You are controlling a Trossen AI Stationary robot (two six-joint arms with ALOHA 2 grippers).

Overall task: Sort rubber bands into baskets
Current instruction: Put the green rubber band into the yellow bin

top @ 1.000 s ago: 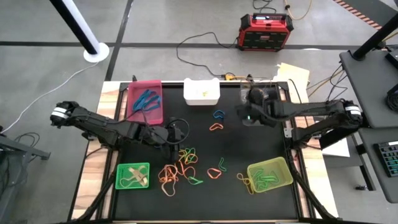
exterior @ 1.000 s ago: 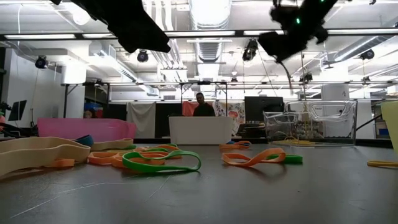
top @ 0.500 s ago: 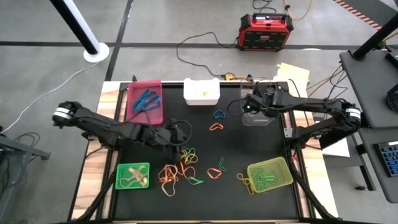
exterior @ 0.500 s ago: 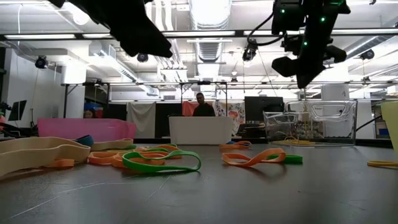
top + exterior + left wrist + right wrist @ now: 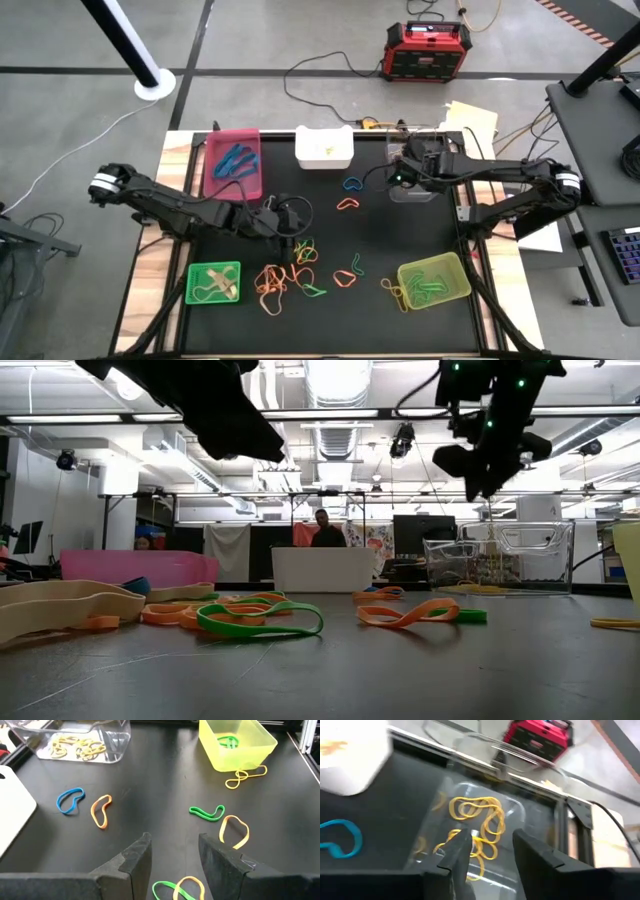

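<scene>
Because each colour has its own tray, the right gripper (image 5: 485, 852) hangs directly over the clear basket (image 5: 530, 820) at the far right of the table, where a heap of yellow rubber bands (image 5: 475, 827) already lies. Its fingers stand apart with nothing between them in the wrist view, which fits a drop into that basket; whether a band has just left the jaws I cannot tell, since the bands below are blurred together.

The left gripper (image 5: 172, 857) hovers low over the middle of the black mat, jaws parted and empty, pointed at the loose pile it has yet to sort. Just ahead of it lie a green band (image 5: 206, 812) and an orange band (image 5: 234, 830), with an orange band (image 5: 101, 811) and a blue band (image 5: 70, 801) farther off near the white basket (image 5: 324, 147).

The baskets ring the pile so either arm can reach one: the magenta basket (image 5: 234, 165) holds blue bands at the far left, the bright green basket (image 5: 214, 282) sits near left with tan ones, and the yellow-green basket (image 5: 433, 280) near right carries green ones. A tangle of orange, green and yellow bands (image 5: 290, 268) lies unsorted between them, so much of the job seems left.
</scene>
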